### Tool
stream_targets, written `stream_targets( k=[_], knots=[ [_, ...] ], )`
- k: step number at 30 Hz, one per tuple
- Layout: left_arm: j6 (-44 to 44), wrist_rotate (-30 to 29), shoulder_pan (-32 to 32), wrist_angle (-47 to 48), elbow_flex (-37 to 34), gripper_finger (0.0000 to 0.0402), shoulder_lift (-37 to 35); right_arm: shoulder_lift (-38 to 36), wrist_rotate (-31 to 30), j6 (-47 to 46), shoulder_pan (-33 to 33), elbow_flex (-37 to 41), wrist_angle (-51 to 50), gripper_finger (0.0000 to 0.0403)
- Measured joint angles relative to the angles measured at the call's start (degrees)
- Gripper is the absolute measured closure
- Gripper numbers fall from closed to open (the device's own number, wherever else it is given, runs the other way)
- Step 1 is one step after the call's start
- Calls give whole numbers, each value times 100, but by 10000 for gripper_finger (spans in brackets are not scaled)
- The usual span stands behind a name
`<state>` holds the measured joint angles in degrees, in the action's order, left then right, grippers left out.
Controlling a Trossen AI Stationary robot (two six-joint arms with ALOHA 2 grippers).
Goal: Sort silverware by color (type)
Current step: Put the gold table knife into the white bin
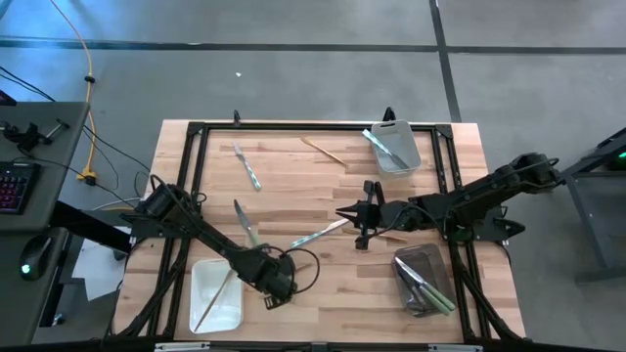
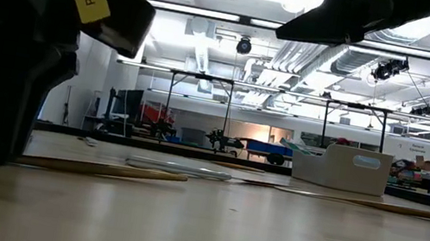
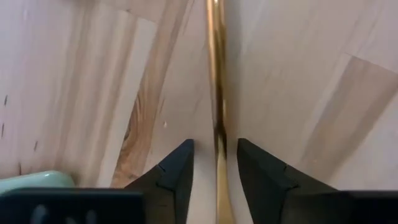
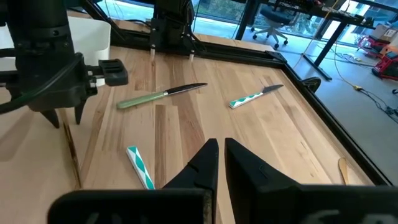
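A gold piece of silverware (image 3: pixel 216 93) lies flat on the wooden table near its front edge. My left gripper (image 3: pixel 216 163) points down over it, open, one finger on either side of the slim gold handle with a gap on both sides. The high view shows this gripper (image 1: pixel 276 284) beside the white tray (image 1: pixel 201 269). A green-handled knife (image 4: pixel 161 94), a teal-striped knife (image 4: pixel 255 98) and a teal-striped handle (image 4: pixel 140 167) lie loose on the table. My right gripper (image 1: pixel 342 211) hangs shut above the table's middle, holding nothing.
The white tray at the front left holds one gold piece (image 1: pixel 215 298). A grey tray (image 1: pixel 403 259) at the front right holds green-handled pieces. A white bin (image 1: pixel 409 161) at the far right holds teal ones. Another gold piece (image 1: pixel 323 149) lies at the far side.
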<state>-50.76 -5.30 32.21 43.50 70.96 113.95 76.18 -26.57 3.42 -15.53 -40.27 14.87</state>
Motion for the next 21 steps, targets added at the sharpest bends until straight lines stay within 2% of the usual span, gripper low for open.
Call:
stream_targets(
  k=[7, 12, 19, 21],
  knots=[
    [473, 237, -6, -27, -2, 390, 7, 0, -2, -88, -12, 0, 0, 390],
    [695, 169, 0, -35, -19, 394, -19, 0, -55, 12, -148, 0, 105, 391],
    [753, -261, 16, -123, -92, 400, -356, 0, -285, 150, -444, 4, 209, 391],
    [753, -383, 34, -258, -88, 401, -467, 7, -255, 94, -519, 156, 525, 391]
  ],
)
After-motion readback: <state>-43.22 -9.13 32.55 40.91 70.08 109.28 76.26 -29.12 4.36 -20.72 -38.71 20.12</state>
